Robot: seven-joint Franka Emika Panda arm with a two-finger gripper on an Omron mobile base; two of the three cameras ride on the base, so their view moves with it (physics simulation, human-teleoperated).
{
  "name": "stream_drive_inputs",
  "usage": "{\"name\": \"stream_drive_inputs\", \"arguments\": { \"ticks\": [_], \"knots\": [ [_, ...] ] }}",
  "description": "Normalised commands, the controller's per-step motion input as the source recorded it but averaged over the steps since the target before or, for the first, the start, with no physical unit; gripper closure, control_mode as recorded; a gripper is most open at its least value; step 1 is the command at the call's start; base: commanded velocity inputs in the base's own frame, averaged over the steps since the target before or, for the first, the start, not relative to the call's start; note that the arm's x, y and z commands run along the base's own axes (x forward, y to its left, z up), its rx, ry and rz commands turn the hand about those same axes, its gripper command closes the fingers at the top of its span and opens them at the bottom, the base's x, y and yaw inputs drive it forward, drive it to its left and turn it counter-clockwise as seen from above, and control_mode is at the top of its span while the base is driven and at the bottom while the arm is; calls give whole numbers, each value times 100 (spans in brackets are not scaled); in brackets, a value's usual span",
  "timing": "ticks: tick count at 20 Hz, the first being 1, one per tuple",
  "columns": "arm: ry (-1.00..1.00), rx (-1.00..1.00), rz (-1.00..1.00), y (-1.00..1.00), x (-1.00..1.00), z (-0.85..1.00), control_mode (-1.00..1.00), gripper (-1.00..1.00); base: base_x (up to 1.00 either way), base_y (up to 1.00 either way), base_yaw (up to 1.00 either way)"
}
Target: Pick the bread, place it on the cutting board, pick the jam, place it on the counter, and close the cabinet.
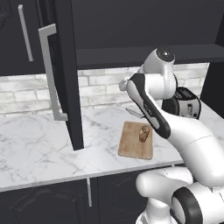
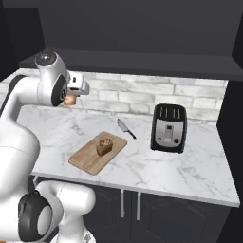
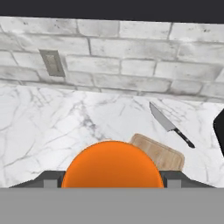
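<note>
The orange jam (image 3: 112, 164) sits between my gripper's (image 3: 112, 180) dark fingertips (image 3: 47, 179), which are shut on it. In the right base view the jam (image 2: 70, 99) hangs in the air above the left part of the white marble counter (image 2: 156, 166), in front of the brick wall. The brown bread (image 2: 104, 147) stands on the wooden cutting board (image 2: 84, 160), below and to the right of the jar. The left base view shows the bread (image 1: 144, 133) on the board (image 1: 131, 148) too. The dark cabinet door (image 1: 68, 74) stands open, edge-on over the counter (image 1: 35, 144).
A knife (image 2: 126, 128) lies behind the board, near the wall. A black toaster (image 2: 168, 127) stands at the right. The open door's silver handle (image 1: 50, 74) juts out left of the arm. An outlet plate (image 3: 52, 62) is on the brick wall.
</note>
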Motion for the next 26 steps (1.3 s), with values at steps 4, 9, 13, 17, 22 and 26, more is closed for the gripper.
{"name": "stream_drive_inputs", "arguments": {
  "ticks": [4,9,13,17,22,26],
  "knots": [
    [0,0,0,36,0,-37,-100,100,0,0,0],
    [0,0,0,33,4,-35,-100,100,0,0,0],
    [0,0,0,28,4,-43,-100,100,0,0,0],
    [0,0,0,25,0,-45,-100,100,0,0,0],
    [0,0,0,18,0,-47,-100,100,0,0,0],
    [0,0,0,8,0,-49,-100,100,0,0,0]
  ]
}}
